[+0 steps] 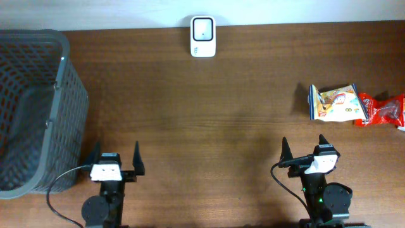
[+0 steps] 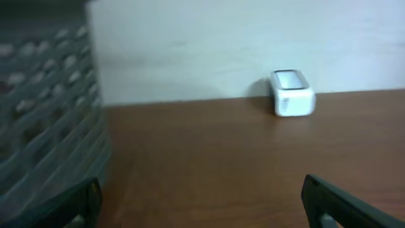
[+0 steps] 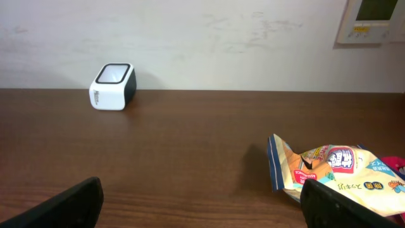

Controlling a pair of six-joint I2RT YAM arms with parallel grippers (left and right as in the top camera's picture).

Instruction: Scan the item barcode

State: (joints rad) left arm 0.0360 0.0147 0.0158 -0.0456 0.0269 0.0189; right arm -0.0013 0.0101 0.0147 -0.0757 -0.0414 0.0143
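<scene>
**Both end effectors wide open and empty at the near edge**

Seen from overhead, the left end effector (image 1: 116,153) sits at 7 o'clock and the right end effector (image 1: 304,144) at 5 o'clock. Both have their jaws spread wide and hold nothing. The snack bag (image 1: 335,103) lies flat on the desk (image 1: 209,126) at 3 o'clock, touching a red packet (image 1: 383,109) on its outer side. The white scanner (image 1: 203,37) stands at 12 o'clock by the wall. A grey mesh basket (image 1: 38,107) fills the 9 o'clock side.

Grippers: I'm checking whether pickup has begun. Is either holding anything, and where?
Nothing is held: the left gripper and right gripper are both open and empty.
</scene>
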